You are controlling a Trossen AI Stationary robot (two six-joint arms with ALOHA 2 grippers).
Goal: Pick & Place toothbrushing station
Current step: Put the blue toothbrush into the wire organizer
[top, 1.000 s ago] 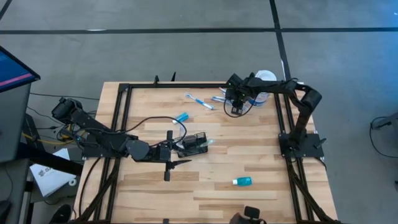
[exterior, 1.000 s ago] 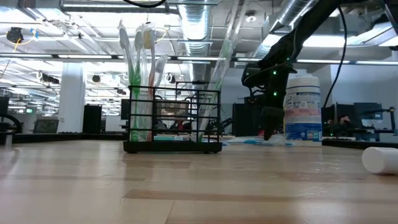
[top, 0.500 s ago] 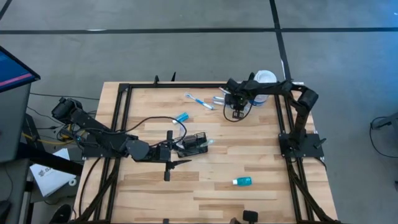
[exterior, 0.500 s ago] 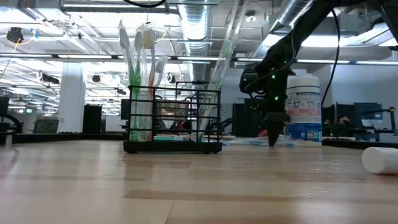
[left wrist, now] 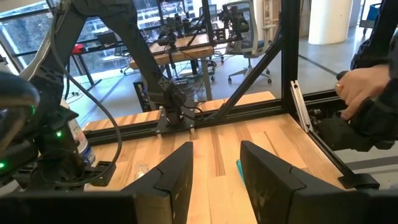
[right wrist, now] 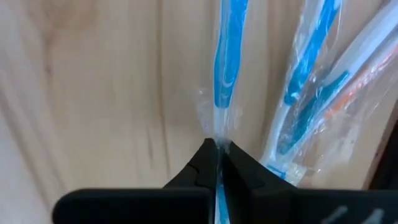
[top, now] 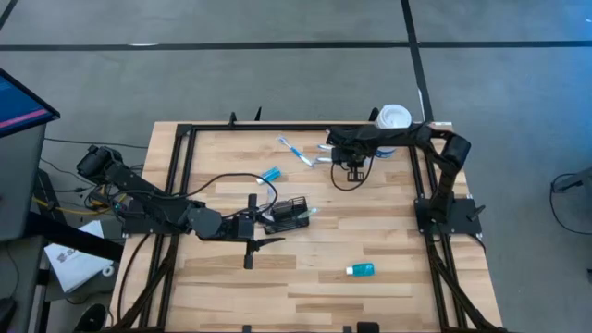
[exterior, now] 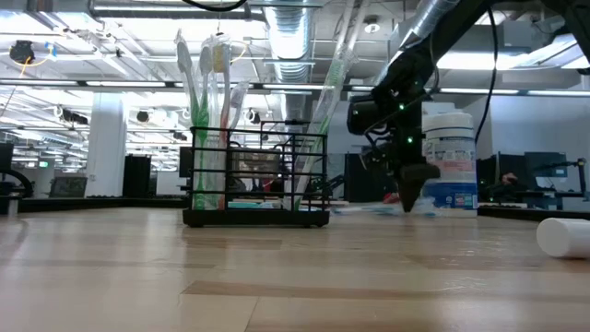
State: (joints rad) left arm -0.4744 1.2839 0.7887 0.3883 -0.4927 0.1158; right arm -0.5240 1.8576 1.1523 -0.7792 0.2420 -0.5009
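The black wire-mesh holder (top: 289, 213) stands on its base at the table's middle, with several toothbrushes upright in it (exterior: 214, 120). My left gripper (top: 264, 220) is open beside the holder's left side, and its fingers (left wrist: 214, 177) show nothing between them. I cannot tell whether it touches the holder. My right gripper (top: 352, 165) is at the far right, pointing down, shut on a clear-wrapped blue toothbrush (right wrist: 224, 68). More wrapped brushes (right wrist: 314, 93) lie beside it. My right gripper pinches the wrapped blue toothbrush (right wrist: 216, 134) by its narrow neck between its two shut fingertips, from above, pointing down. The brush runs away from the fingers along the wooden table top. I cannot tell whether it is lifted.
A white canister (top: 393, 118) stands at the far right edge, just behind my right gripper (exterior: 450, 161). A loose toothbrush (top: 294, 150), a blue tube (top: 269, 174) and a teal tube (top: 361, 269) lie on the table. A person's hand (left wrist: 360, 87) shows beyond the frame.
My right gripper has moved a little sideways at the wrapped toothbrushes, and has turned a little. The holder has stayed where it was.
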